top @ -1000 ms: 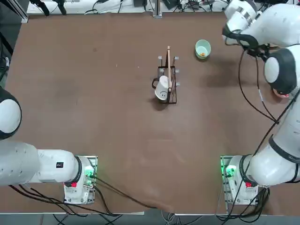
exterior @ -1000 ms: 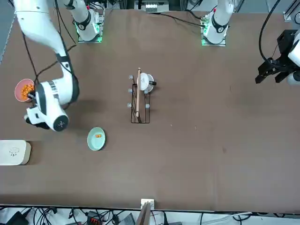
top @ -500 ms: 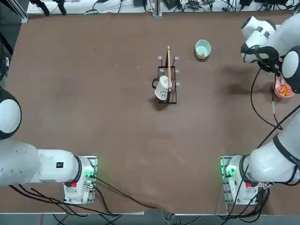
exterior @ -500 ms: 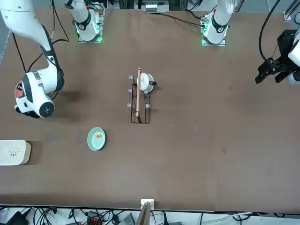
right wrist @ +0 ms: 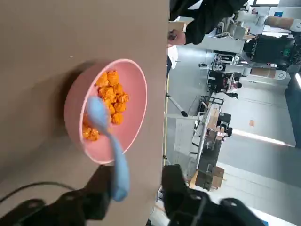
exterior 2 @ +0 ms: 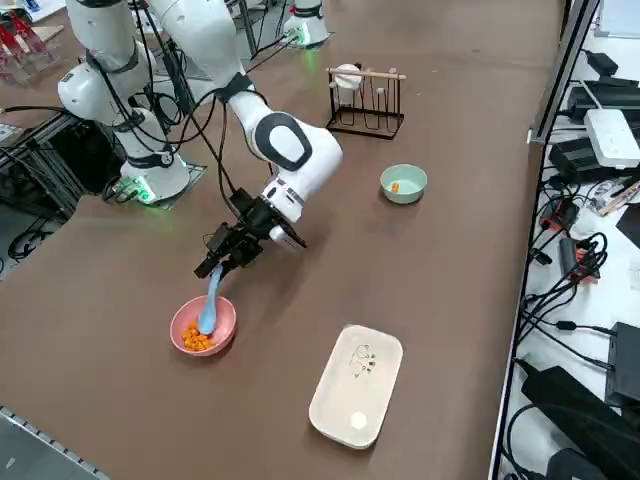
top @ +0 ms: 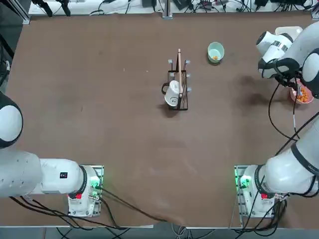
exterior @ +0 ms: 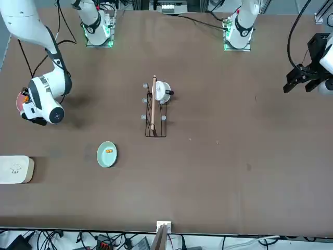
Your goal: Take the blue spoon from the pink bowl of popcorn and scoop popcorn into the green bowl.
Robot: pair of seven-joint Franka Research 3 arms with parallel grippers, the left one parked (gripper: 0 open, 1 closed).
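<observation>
The pink bowl point(exterior 2: 222, 318) sits near the table's right edge with orange popcorn point(exterior 2: 196, 340) heaped in it. The blue spoon point(exterior 2: 210, 298) leans in it: its scoop point(right wrist: 96, 113) lies among the popcorn point(right wrist: 113, 96), and its handle rises over the rim point(right wrist: 136, 87). My right gripper point(exterior 2: 220, 260) hovers just above the handle's end. It is open, and the handle tip rests beside one finger point(right wrist: 96, 195), with a clear gap to the other. The green bowl point(top: 216, 52) stands farther out on the table with a few orange pieces inside.
A white square dish point(exterior 2: 356, 384) lies beside the pink bowl near the table's far edge. A wire rack point(top: 178, 84) with a white mug and a wooden rod stands mid-table. Cables and gear line the far side beyond the table edge.
The right arm moved a short way from beside the pink bowl to over it, then shifted slightly. The pink bowl is now partly covered by the wrist in the front view.
</observation>
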